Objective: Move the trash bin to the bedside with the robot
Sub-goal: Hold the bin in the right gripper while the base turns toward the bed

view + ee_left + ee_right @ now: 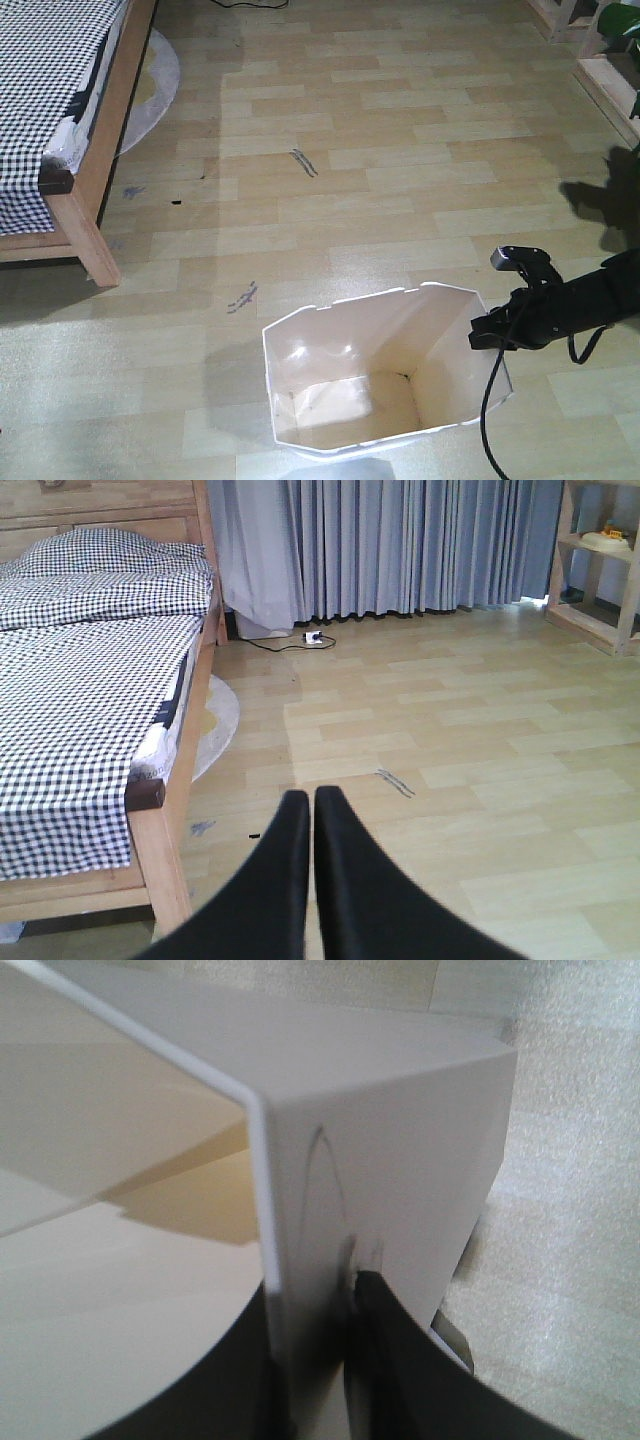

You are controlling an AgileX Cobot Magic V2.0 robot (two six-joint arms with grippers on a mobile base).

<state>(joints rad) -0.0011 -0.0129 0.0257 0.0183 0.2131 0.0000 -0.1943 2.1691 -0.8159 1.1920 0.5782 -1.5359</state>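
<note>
The white trash bin [380, 370] stands on the wooden floor at the bottom centre of the front view, its cream inside facing up. My right gripper [490, 335], the robot's thin black arm, is shut on the bin's right rim. In the right wrist view the bin wall [400, 1160] sits pinched between the two black fingers [385, 1330], one inside and one outside. The bedside [95, 170], a light wooden frame with checked bedding, lies at the far left, well apart from the bin. My left gripper [305, 805] hangs shut and empty above the floor, with the bed [90, 700] to its left.
A round pale mat [150, 80] pokes out from under the bed. Grey curtains [380, 545] and a white power strip [315, 637] line the far wall. Wooden shelving [600, 560] stands at the right, with a plant [622, 25] by it. Dark scuffs [303, 162] mark the floor.
</note>
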